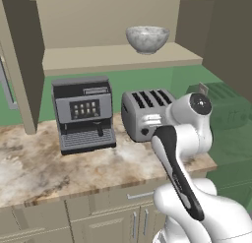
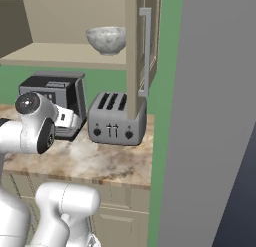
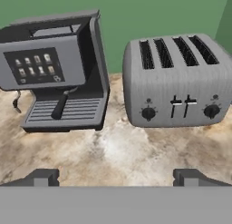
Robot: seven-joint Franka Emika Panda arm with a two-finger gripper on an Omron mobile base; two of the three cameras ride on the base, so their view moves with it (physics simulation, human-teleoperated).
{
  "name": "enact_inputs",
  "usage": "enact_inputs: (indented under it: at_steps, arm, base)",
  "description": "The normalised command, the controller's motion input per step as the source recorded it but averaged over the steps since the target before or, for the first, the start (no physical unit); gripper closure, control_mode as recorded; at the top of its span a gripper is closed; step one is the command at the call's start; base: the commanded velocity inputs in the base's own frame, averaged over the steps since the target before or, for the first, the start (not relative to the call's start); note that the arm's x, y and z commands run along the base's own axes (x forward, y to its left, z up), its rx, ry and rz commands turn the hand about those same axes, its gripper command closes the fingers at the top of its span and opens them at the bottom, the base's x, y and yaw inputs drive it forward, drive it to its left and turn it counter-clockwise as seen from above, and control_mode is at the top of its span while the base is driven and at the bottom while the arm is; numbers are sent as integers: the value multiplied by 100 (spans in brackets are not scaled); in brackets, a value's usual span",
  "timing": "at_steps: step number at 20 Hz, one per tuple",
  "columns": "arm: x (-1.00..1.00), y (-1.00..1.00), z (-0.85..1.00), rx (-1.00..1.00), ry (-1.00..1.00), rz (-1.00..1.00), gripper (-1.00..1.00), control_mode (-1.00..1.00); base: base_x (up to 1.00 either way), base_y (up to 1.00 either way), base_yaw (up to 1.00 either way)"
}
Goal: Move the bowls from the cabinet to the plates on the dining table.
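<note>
Gripper (image 3: 116,175) wide apart, holding nothing, bottom of hand view.
Pale grey-white marbled stone-look bowl (image 1: 147,39) sits on beige cabinet shelf (image 1: 88,57), upper centre.

We see a green wall (image 1: 142,79) behind a marbled beige-brown countertop (image 1: 59,168). On it stand a grey coffee machine (image 1: 83,114) and, just right of it, a silver four-slot toaster (image 1: 145,113), apart from each other. Beige drawer fronts (image 1: 140,195) with silver handles run under the top edge. In the right base view a tall flat grey panel (image 2: 210,116) closes off the right side, with a dark strip beyond it. Light is even, shadows soft.
</note>
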Motion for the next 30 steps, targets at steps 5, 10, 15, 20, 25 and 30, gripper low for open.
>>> enact_inputs:
  at_steps: [5,10,15,20,25,30]
  arm:
    - [-17,1,78,-27,-8,0,-100,-100]
    - [-2,0,40,-16,-4,1,-100,-100]
    - [0,-3,26,-1,0,3,-100,-100]
    - [0,-7,27,0,0,4,-100,-100]
    - [0,-5,21,-2,0,5,-100,-100]
    - [-11,0,23,-11,0,3,-100,-100]
  base:
    - [0,0,0]
    - [0,0,0]
    - [0,0,0]
    - [0,0,0]
    - [0,0,0]
    - [0,0,0]
